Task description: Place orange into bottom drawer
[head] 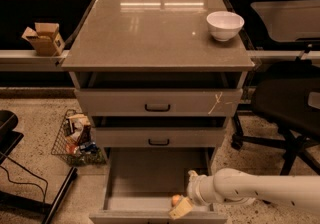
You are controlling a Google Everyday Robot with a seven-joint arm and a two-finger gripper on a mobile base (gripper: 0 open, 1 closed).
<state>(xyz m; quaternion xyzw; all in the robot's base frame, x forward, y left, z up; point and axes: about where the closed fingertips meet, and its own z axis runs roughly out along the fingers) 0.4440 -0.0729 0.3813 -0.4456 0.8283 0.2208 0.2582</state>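
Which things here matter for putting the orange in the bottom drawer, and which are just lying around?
Job: orange, at the front of the open bottom drawer; pincer, open and raised above that drawer.
Lying about: white bowl on the cabinet top; cardboard box; wire basket; office chair.

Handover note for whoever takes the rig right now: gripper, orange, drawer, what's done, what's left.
Gripper: open above the bottom drawer, at its front right, lifted away from the orange.
Orange: inside the drawer, near the front wall. It is not held but resting on the floor.
Drawer: pulled open.
Done: orange brought into the drawer.
Left: move the arm clear.
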